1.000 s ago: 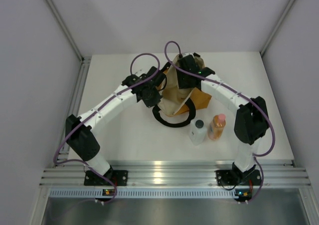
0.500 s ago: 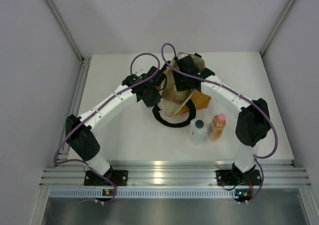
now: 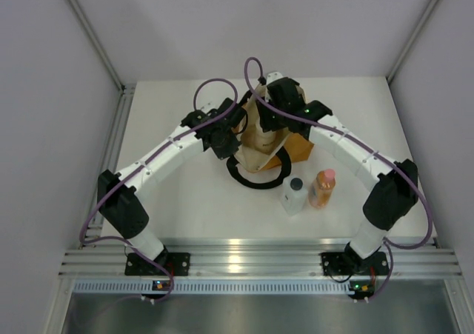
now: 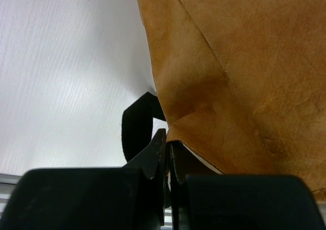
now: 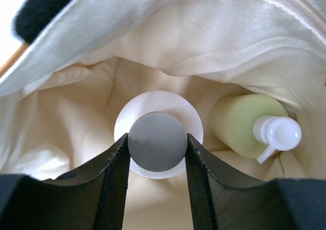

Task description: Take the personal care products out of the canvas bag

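Note:
The canvas bag (image 3: 298, 148) stands at the table's middle back with its mouth held open. My left gripper (image 3: 234, 121) is shut on the bag's rim (image 4: 204, 112), beside a black handle (image 4: 134, 129). My right gripper (image 5: 156, 147) reaches down inside the cream lining (image 5: 214, 36) and is shut on the grey-looking lid of a cream bottle (image 5: 155, 135). A yellow-green bottle (image 5: 238, 122) with a white pump cap (image 5: 278, 133) lies next to it in the bag. On the table stand a white bottle with a dark cap (image 3: 293, 195) and an orange bottle with a pink cap (image 3: 322, 188).
The bag's other black handle (image 3: 255, 180) lies looped on the table in front of it, close to the two standing bottles. Grey walls enclose the table on three sides, and a metal rail (image 3: 244, 260) runs along the near edge.
The right arm's elbow has swung outward to the right while its wrist stayed over the bag mouth, shifting slightly. The left arm and the bottles on the table have not moved.

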